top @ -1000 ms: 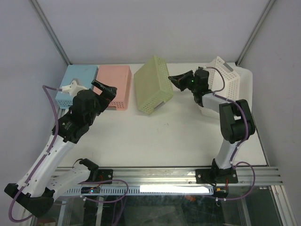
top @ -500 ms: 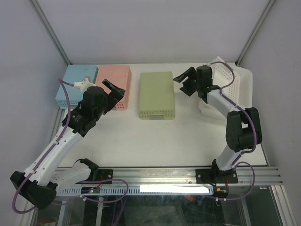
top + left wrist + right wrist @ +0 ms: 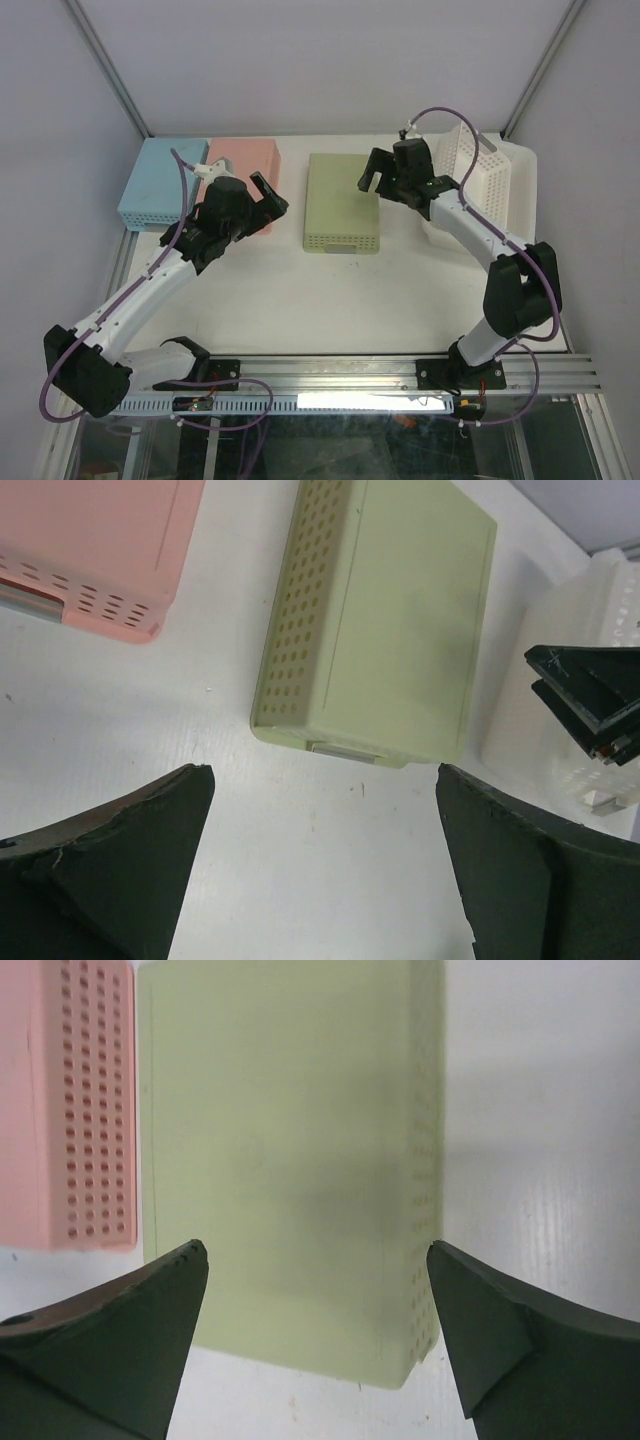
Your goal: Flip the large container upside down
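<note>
The large green perforated container (image 3: 343, 200) lies flat on the white table with its solid bottom facing up, near the back middle. It fills the upper middle of the left wrist view (image 3: 400, 610) and most of the right wrist view (image 3: 280, 1160). My right gripper (image 3: 380, 180) hangs open over the container's right edge, and its jaws (image 3: 315, 1260) stand wide apart with nothing between them. Open and empty too, my left gripper (image 3: 268, 195) is just left of the container, over bare table (image 3: 322, 780).
A pink container (image 3: 245, 165) and a blue one (image 3: 160, 180) lie bottom up at the back left. A white perforated container (image 3: 480, 180) leans at the back right, behind the right arm. Metal frame posts rise at both back corners.
The green container went from tilted on its edge in the right gripper to lying flat, bottom up. The right gripper opened and let go. The left arm swung right toward it.
</note>
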You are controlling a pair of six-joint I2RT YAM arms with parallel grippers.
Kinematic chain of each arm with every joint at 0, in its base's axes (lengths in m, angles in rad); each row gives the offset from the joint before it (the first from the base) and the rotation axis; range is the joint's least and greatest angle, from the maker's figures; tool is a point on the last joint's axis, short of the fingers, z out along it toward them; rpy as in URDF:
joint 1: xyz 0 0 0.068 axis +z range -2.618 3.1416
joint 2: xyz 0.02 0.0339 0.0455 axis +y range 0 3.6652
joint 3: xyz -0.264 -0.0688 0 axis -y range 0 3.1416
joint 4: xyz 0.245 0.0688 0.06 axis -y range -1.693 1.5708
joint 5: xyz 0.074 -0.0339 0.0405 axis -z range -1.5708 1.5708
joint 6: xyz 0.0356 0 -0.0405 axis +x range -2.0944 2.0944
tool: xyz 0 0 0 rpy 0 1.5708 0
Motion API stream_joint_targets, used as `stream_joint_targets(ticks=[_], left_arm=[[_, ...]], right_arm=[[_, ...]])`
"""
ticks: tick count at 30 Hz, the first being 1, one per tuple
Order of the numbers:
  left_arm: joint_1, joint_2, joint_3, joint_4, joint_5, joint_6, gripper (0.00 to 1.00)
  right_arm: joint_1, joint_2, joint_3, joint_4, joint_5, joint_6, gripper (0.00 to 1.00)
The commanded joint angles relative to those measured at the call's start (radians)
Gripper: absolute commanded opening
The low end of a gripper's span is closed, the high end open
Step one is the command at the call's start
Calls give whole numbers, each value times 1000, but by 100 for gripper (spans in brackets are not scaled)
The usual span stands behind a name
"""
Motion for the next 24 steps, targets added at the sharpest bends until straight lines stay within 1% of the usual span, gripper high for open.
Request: stream_joint_targets(ticks=[1,4,7,12,17,21,24], left_arm=[[-16,17,15,47,28,43,99],[-17,24,14,48,35,43,99],[-17,14,13,48,41,56,99],[-16,-10,-9,49,31,73,99],[-17,-8,-19,53,46,71,99],[-17,-37,-53,72,47,81,99],[-17,-61,-75,77,38,81,99]], right_arm=[[62,-57,-46,-21,35,-139,93],[67,-36,-74,-35,12,-128,89],[100,-37,-118,-45,23,-140,88],[120,-128,-242,5,30,-153,91],[121,-183,-315,20,9,-175,90],[121,-231,-368,33,-41,-223,90],[121,-271,-412,56,-50,-261,90]])
